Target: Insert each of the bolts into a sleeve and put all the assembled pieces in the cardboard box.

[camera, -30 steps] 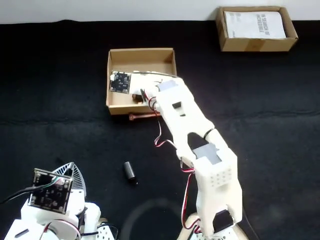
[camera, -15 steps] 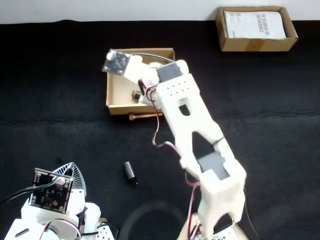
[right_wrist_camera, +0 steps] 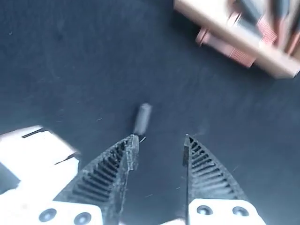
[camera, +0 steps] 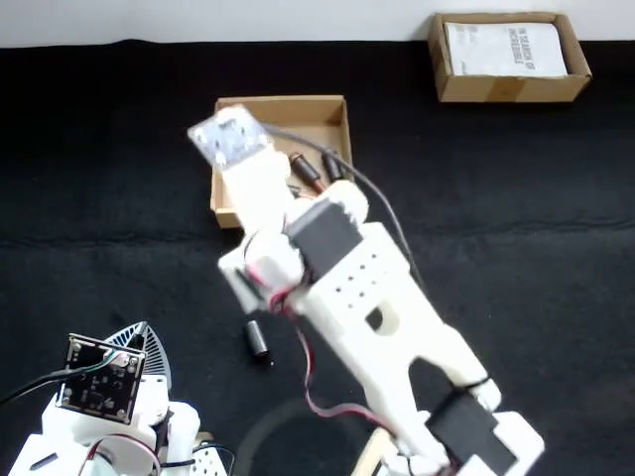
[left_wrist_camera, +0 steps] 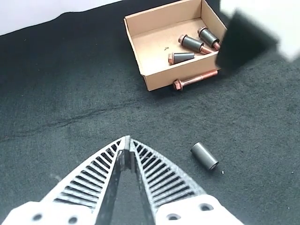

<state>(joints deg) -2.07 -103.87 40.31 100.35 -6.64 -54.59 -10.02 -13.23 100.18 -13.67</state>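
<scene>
The cardboard box (camera: 230, 206) (left_wrist_camera: 140, 54) stands on the black mat, with three bolt-in-sleeve pieces (left_wrist_camera: 190, 43) lying in it. A loose copper bolt (left_wrist_camera: 195, 79) (right_wrist_camera: 226, 49) rests on the mat along the box's front wall. Nearer the arms lies a loose dark sleeve (camera: 258, 339) (left_wrist_camera: 204, 156) (right_wrist_camera: 142, 117). My right gripper (right_wrist_camera: 160, 140) hangs open and empty over the mat, just short of that sleeve. My right arm (camera: 347, 288) stretches across the box's front. My left gripper (left_wrist_camera: 127, 140) is shut on nothing, well back from the sleeve.
A second cardboard box (camera: 508, 87) holding a printed sheet sits at the far right of the mat. My left arm's base (camera: 99, 416) is at the near left corner. Open mat lies left and right of the sleeve.
My right arm has drawn back out of the box towards the near side and now hangs over the mat near the loose sleeve. The left arm has not moved.
</scene>
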